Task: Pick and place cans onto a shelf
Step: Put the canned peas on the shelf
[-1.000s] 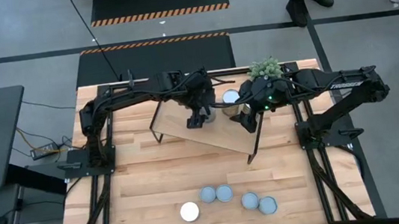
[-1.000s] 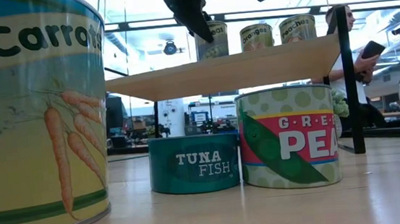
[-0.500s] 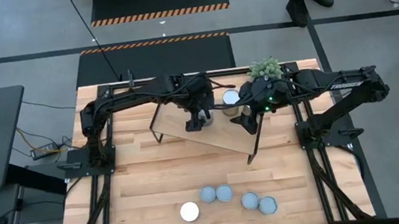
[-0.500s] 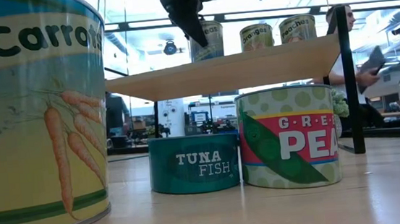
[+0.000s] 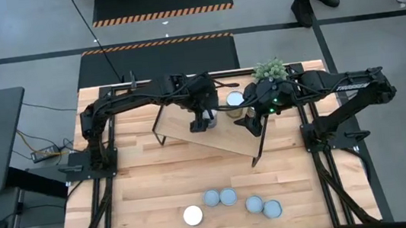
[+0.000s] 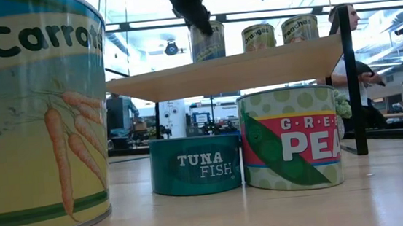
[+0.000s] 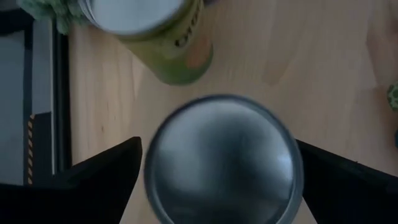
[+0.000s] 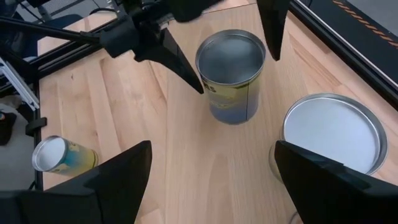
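- Fingers [image 8: 177, 56] of the left gripper [image 8: 237, 73] stand spread on either side of the can [image 7: 221, 162]. They look released, not clamped on it.
- That can stands upright on the shelf [image 5: 221, 136], toward its back edge, with most of its steel top showing in the left wrist view.
- My judgement: the step in hand is letting go and clearing off. The clean way is to lift straight up with the fingers wide, so neither tip drags the rim and tips the can.
- In the low view the fingertips hang just over the can's top. I would gain height before any sideways move.
- Just beside it on the shelf are 2 neighbours [image 6: 258, 36]. The nearer one has a green label and sits close, so I would swing away from that side.
- Right gripper [image 8: 212, 146] hovers over the shelf's right part, fingers wide apart and holding nothing. It looks down on the can, so the 2 arms are close. I judge the left should back out toward its own side.
- The shelf sits askew on thin wire legs. A knock could shift all 3 cans, so keep contact off the board.
- Well apart from the shelf, 5 spares [image 5: 228, 196] wait at the table's [image 5: 142, 182] front edge, 1 white-topped and 4 blue-grey.
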Motion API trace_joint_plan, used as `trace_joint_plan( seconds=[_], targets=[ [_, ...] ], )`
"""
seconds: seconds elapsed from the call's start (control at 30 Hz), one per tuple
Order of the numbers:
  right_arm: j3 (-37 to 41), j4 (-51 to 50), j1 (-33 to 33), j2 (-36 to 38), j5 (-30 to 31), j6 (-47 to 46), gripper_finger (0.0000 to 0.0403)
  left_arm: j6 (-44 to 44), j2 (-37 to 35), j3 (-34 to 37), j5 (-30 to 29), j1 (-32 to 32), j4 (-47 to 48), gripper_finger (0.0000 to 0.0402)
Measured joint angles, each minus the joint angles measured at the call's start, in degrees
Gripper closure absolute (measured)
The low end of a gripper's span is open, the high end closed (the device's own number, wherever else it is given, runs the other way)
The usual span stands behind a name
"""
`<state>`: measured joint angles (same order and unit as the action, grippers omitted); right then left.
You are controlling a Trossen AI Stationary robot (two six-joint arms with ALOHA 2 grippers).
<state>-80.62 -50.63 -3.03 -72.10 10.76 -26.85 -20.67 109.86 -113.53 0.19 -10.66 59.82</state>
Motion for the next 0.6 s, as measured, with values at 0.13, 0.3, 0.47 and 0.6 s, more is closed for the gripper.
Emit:
trace_joint_plan(
  seconds=[0.13,0.3,0.47,0.6],
  targets=[
    [0.0,0.0,0.0,0.0,0.0,0.0,0.0056,-0.8,0.0,-2.9,-0.1,0.0,0.2,0.0001],
    [0.0,-0.1,0.0,0.3,0.0,0.1,0.0056,-1.3,-0.1,-7.9,-0.2,0.0,3.9,0.0001],
    [0.0,-1.5,-0.1,2.2,1.0,0.0,0.0056,-1.0,-0.2,-11.2,-0.2,0.0,12.8,0.0001],
    [0.0,-2.1,-2.5,3.3,1.9,1.5,0.0056,-0.4,-0.3,-11.0,-0.2,0.0,19.2,0.0002]
  ],
)
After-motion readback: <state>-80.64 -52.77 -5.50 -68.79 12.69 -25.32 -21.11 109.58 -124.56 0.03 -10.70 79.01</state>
